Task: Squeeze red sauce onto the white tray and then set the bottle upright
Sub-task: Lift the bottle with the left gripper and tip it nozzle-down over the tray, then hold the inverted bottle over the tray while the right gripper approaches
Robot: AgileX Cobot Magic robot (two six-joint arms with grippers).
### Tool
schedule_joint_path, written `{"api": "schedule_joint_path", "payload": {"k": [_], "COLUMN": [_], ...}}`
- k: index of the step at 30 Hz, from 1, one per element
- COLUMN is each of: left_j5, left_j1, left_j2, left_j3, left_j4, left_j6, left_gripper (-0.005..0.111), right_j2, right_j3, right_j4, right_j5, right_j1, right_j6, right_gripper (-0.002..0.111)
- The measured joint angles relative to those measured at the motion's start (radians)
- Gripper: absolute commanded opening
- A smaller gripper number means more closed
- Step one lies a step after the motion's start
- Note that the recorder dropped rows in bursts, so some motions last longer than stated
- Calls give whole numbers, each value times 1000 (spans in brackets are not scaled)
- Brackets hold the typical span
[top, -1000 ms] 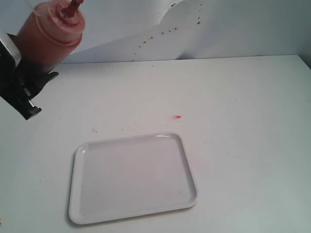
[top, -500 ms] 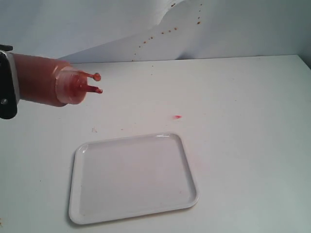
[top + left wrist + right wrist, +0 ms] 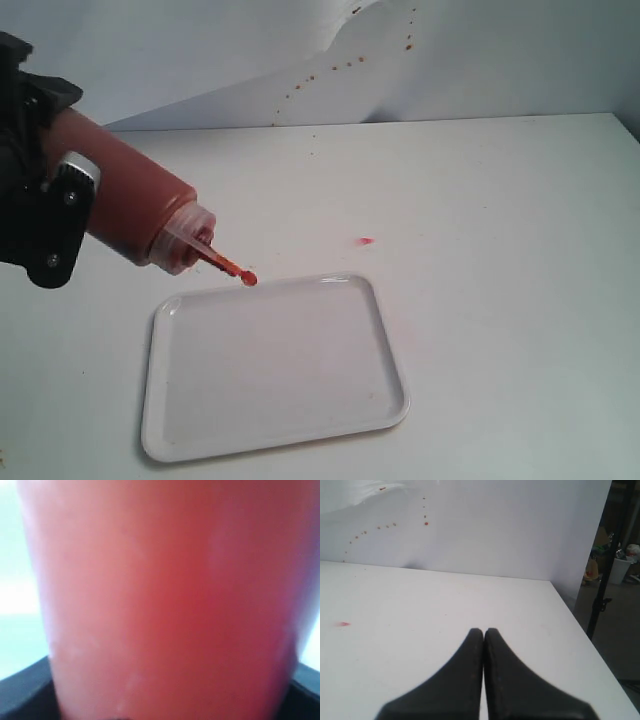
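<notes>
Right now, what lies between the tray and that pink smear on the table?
Only bare table between the tray and the smear, seen in the exterior view.

White table (image 3: 500, 190), spotted backdrop (image 3: 480, 60)
A small pink smear (image 3: 366, 241) lies well apart from the left gripper (image 3: 62, 185).

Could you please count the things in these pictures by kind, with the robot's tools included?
squeeze bottle: 1
white tray: 1
pink smear: 1
tools: 2
total: 5
</notes>
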Motion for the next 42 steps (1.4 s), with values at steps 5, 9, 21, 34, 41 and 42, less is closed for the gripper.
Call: {"api": "schedule_joint_path", "payload": {"k": [5, 9, 21, 34, 41, 42], "left_j5": [66, 109, 289, 327, 327, 327], "left_j1": [-35, -74, -206, -242, -242, -242], "left_j2": [52, 105, 225, 225, 225, 225], "left_j3": [4, 4, 4, 4, 4, 4], "left_j4": [5, 6, 3, -1, -1, -1], "left_j6": [85, 107, 182, 209, 209, 209], "left_gripper": [0, 0, 0, 0, 0, 0], "right_j2": [0, 0, 0, 62, 419, 487], "right_j3": [0, 0, 0, -215, -404, -443], "right_j4": [0, 24, 367, 405, 641, 672], "right_j5": [0, -9, -245, 41, 254, 291], "right_j1": [0, 0, 0, 2, 103, 121], "right_j6": [0, 0, 2, -54, -518, -584], "right_gripper": [0, 0, 0, 0, 0, 0]}}
